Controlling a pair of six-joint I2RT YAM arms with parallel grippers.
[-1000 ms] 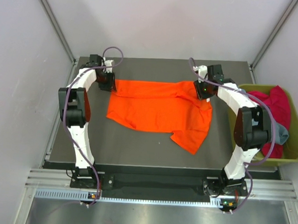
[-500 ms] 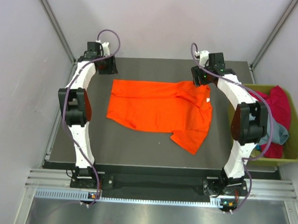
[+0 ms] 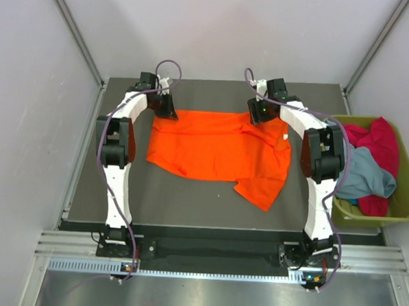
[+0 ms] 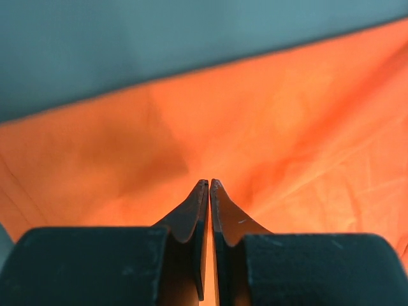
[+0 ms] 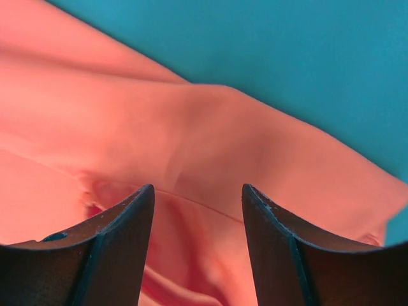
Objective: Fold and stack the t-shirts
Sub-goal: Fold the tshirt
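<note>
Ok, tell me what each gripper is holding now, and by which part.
Right gripper: nothing; its jaws stand open over the orange t-shirt. Left gripper: jaws shut at the shirt's far left edge; whether cloth is pinched between them cannot be told.

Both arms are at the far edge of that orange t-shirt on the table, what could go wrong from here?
The left gripper looks shut while the right gripper stands open over the bright orange cloth t-shirt; a lift now would likely drag one side and skew it.
I cannot tell whether the left jaws caught cloth; they may come up empty.
The shirt's near right corner lies rumpled, so a fold could trap creases.
</note>
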